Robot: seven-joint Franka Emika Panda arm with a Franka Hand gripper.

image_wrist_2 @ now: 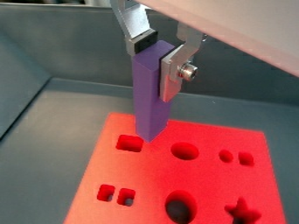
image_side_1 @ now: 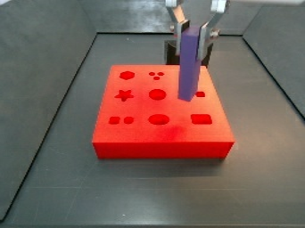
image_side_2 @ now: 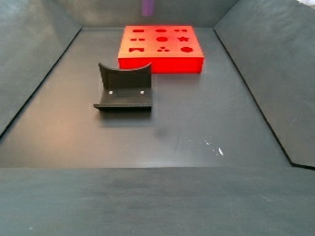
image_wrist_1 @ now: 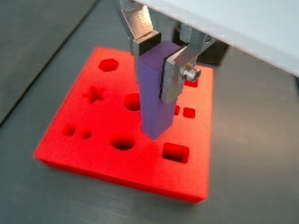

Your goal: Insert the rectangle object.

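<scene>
Side view alone shows holder (image_side_2: 124, 88), jaws (image_side_1: 194, 24) gripping bar (image_side_1: 190, 62)

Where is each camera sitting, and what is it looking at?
Wrist views: both ride above the gripper, looking down the slim purple-blue bar in its jaws onto the red block with shaped holes.
Side view: near, facing block and gripper.
Side view: far, past the dark grey curved holder.
All show the block.

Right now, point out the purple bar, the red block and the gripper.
Purple bar (image_side_1: 188, 62): side view, middle of its upright face.
Red block (image_side_1: 162, 147): side view, front face below the holes.
Gripper (image_wrist_1: 160, 54): wrist view, between the silver fingers, shut on the bar's upper end above the block.
</scene>
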